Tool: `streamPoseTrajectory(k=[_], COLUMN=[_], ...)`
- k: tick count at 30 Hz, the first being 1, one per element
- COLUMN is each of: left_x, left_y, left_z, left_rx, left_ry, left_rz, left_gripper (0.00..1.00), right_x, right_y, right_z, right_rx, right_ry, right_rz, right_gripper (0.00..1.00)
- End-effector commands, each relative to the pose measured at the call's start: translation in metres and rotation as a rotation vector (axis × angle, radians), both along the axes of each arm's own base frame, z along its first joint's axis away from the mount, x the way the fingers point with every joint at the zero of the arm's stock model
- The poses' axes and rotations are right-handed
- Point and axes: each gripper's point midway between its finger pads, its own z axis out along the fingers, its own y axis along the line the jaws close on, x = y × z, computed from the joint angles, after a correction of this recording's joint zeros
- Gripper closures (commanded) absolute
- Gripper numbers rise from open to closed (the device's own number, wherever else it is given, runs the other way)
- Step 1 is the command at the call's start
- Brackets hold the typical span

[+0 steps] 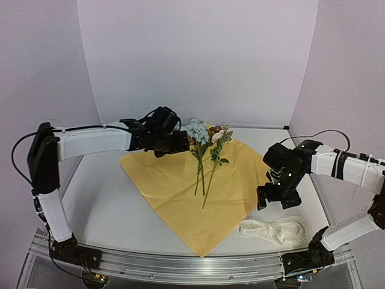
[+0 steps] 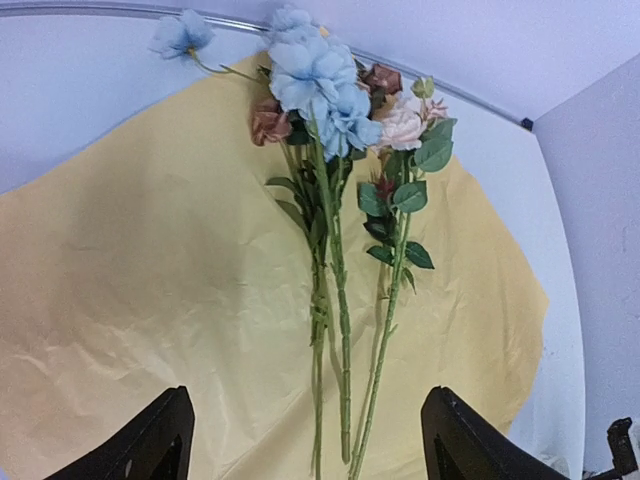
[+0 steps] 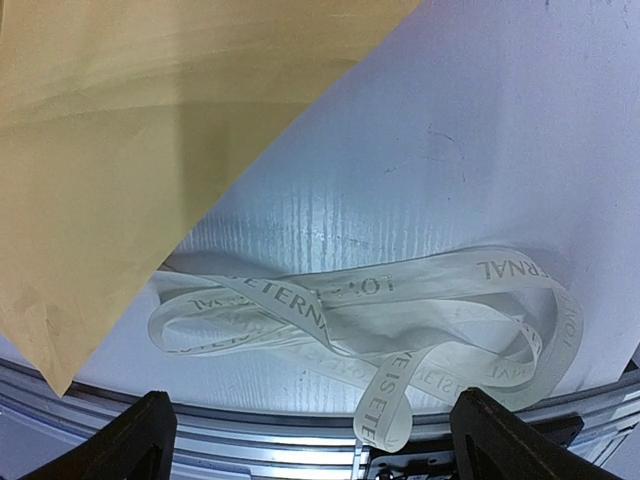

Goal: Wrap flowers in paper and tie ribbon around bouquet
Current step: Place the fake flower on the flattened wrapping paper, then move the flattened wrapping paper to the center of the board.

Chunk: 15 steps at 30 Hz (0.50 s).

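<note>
The left claw (image 1: 180, 144) hung over the far left part of the paper (image 1: 174, 186). Its fingers (image 2: 160, 440) were spread wide and there was nothing between them. Just to its right lay the flowers (image 1: 204, 153), flat on the sheet and free of any grip. Their long axis ran from far to near, with the blue and cream blooms at the far corner of the paper and the thin stems trailing towards the near edge. One pale blue bloom reached past the far edge onto the bare table (image 1: 102, 205).

The paper itself lay open and unfolded, set like a diamond with one corner pointing at the near rail. To my eye the wrapping had not begun. The next move would turn on lifting a side of the sheet across those stems, at right angles to the way they ran. The left arm was plainly the nearer one to the flowers and to the left corner.

The right claw (image 1: 277, 200) was well apart from the flowers, just off the right edge of the paper. It too was spread and empty, its fingers (image 3: 140, 445) pointing down. Just below it, towards the near right, the ribbon (image 1: 274, 229) lay in a loose, looped heap on the table. It sat just beside the paper's near right edge, and I could not tell whether it touched it. I saw no vase, box or tray, and the paper was the only thing carrying anything.
</note>
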Motion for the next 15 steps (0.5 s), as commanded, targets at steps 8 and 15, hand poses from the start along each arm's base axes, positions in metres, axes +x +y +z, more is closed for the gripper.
streamPoseTrajectory(k=[8, 15], left_x=[-0.071, -0.107], left_y=[0.133, 0.136], left_z=[-0.044, -0.082], left_rx=[-0.077, -0.208], left_ry=[0.127, 0.219], left_rz=[0.241, 0.195], left_gripper=[0.1, 0.1], right_x=[0.014, 0.018], right_y=[0.02, 0.028], right_z=[0.004, 0.006], right_rx=[0.091, 0.082], right_ry=[-0.066, -0.127], right_rz=[0.075, 0.171], right_gripper=[0.02, 0.02])
